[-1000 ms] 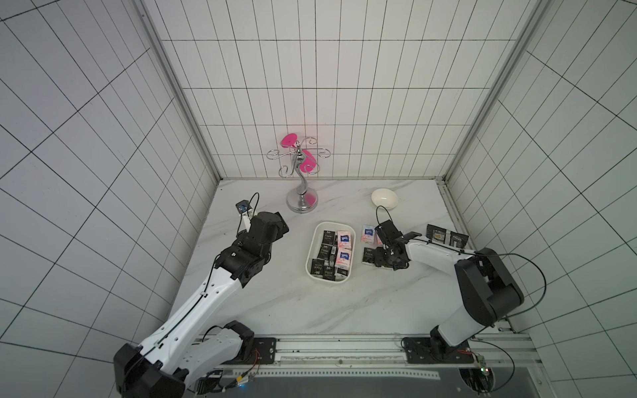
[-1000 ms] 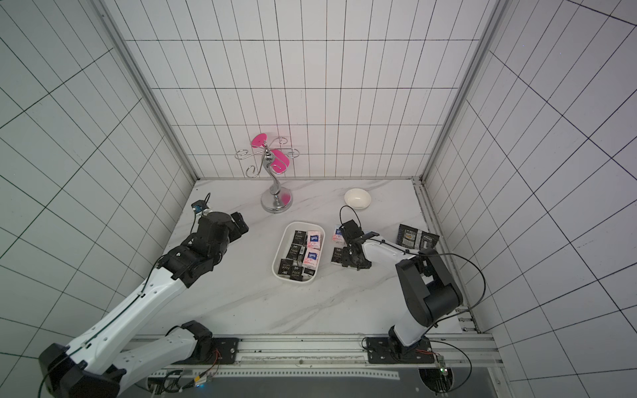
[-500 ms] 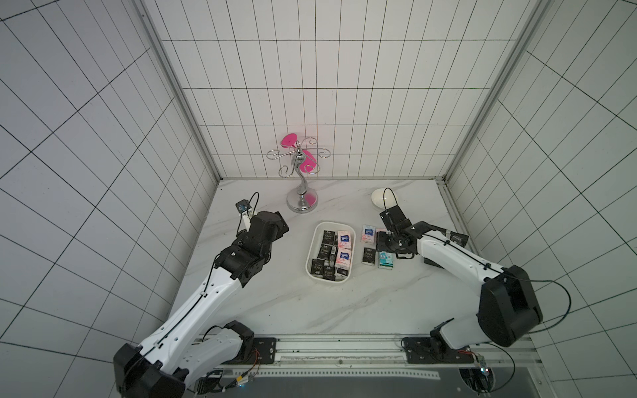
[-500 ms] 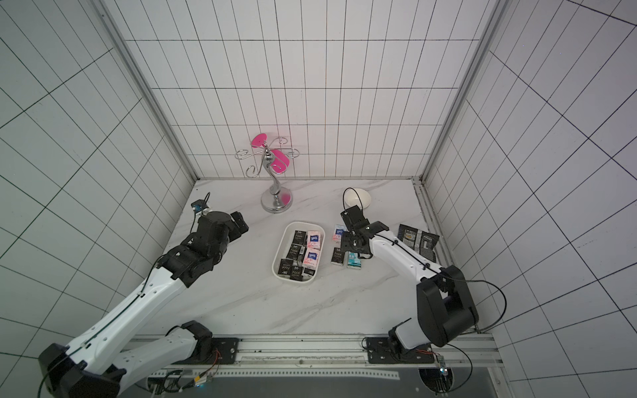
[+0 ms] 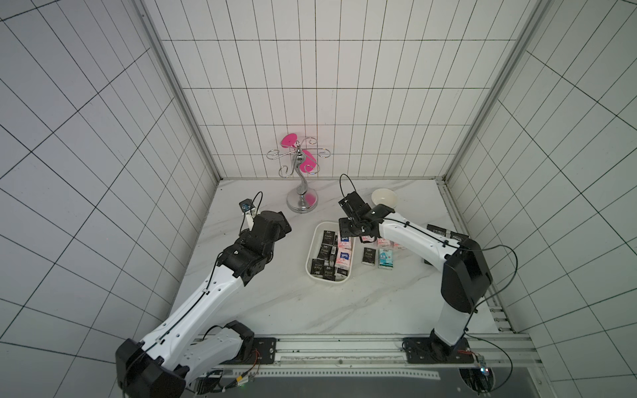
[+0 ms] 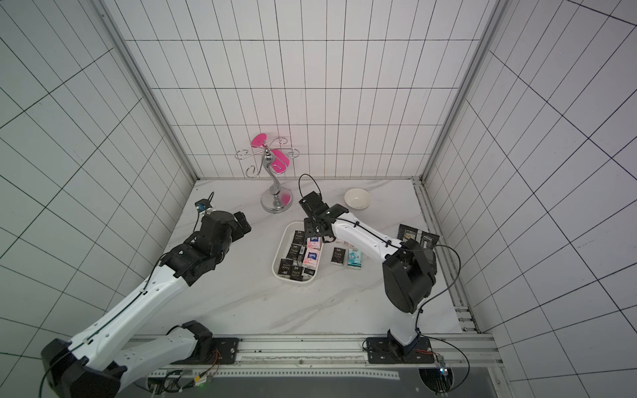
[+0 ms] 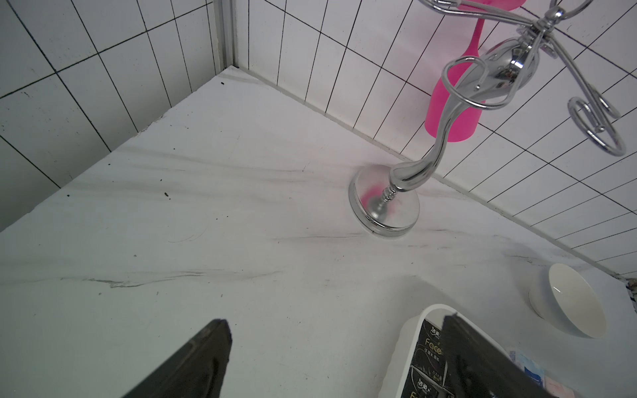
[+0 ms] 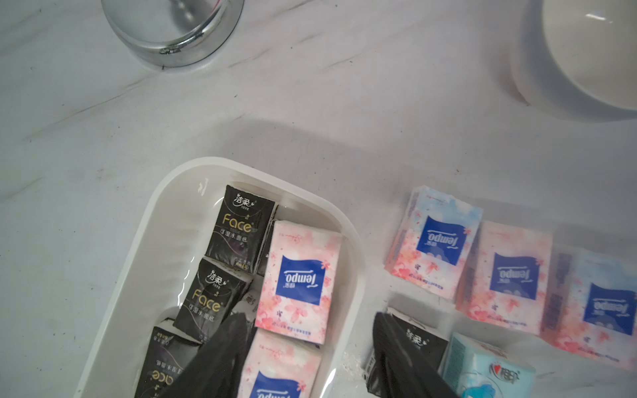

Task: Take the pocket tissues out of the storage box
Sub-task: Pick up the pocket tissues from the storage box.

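Note:
The white storage box (image 5: pixel 311 251) (image 6: pixel 278 251) lies mid-table, holding several pocket tissues: black "Face" packs (image 8: pixel 238 227) and pink packs with blue labels (image 8: pixel 300 279). More packs rest on the table just right of it: three pink (image 8: pixel 436 241), one black (image 5: pixel 368 256) and one teal (image 5: pixel 386 258). My right gripper (image 5: pixel 348 231) (image 8: pixel 308 317) hangs open and empty above the box's far right part. One finger is over the packs inside and the other is over the black pack outside. My left gripper (image 5: pixel 281 224) (image 7: pixel 334 320) stands open and empty, left of the box.
A chrome stand with pink cups (image 5: pixel 301 203) rises at the back, with a small white bowl (image 5: pixel 383 198) to its right. Black foil pouches (image 5: pixel 444 232) lie by the right wall. Tiled walls close in three sides.
My right gripper has risen from the packs beside the box and swung left over the box's far end. The teal pack now lies uncovered on the table. The left arm has not moved.

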`<action>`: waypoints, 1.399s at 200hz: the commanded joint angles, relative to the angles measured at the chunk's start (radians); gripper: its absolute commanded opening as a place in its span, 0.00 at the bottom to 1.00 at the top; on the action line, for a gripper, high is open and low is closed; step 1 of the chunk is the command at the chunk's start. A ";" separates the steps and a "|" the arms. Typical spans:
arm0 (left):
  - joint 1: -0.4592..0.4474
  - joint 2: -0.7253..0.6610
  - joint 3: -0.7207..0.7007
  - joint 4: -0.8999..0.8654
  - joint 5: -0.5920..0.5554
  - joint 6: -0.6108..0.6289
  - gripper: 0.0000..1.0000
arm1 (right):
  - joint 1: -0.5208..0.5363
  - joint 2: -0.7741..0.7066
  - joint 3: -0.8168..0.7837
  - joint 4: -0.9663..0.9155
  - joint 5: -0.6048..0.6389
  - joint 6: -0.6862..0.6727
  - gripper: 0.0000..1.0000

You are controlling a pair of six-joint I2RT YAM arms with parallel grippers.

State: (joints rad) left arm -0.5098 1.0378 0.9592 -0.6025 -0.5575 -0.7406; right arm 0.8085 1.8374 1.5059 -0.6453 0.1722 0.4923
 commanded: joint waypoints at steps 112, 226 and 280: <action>-0.005 -0.050 -0.023 0.012 0.008 0.014 0.99 | 0.030 0.188 0.119 -0.067 0.067 0.096 0.63; -0.003 -0.109 -0.043 0.003 0.028 0.013 0.99 | 0.034 0.278 0.217 -0.174 0.067 0.152 0.64; -0.003 -0.132 -0.048 -0.003 0.016 0.022 0.99 | 0.034 0.301 0.220 -0.142 0.031 0.170 0.64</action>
State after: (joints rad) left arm -0.5110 0.9245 0.9218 -0.6025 -0.5339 -0.7387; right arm 0.8337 2.1056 1.6814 -0.7738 0.2192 0.6392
